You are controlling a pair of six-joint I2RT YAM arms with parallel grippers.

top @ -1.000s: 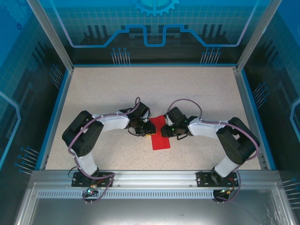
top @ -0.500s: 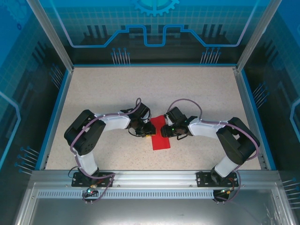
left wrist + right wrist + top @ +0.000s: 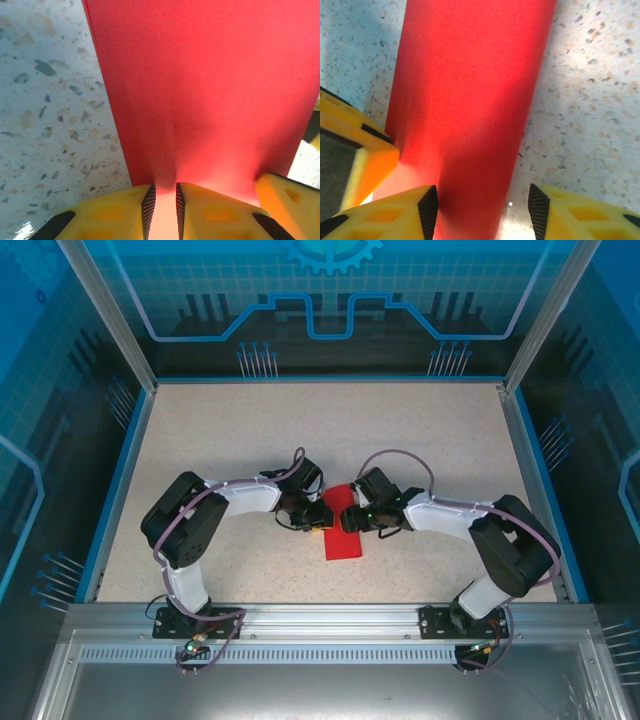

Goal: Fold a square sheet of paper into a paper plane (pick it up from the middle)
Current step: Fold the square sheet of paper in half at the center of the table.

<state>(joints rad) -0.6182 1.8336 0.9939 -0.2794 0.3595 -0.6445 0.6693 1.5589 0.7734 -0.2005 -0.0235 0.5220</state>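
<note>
We've got a speckled beige tabletop [image 3: 230,430] here. Up close it looks like terrazzo, with grey and tan flecks, and a thin blue rim [image 3: 118,490] frames it. 2 slanted aluminium posts [image 3: 108,315] rise at the back corners. Translucent blue panels [image 3: 450,300] wall it in, and the back one is printed with a gear [image 3: 332,260] and circuit-style lines. An aluminium rail [image 3: 330,618] runs along the near edge. Lighting's bright and even, shadows soft.

The square sheet of paper [image 3: 210,90] is showing plain bright red, and the table [image 3: 420,430] is showing beige with dark speckles. The left gripper [image 3: 165,200] and right gripper [image 3: 482,205] are showing yellow fingers [image 3: 110,215] with black pads [image 3: 427,205].
</note>
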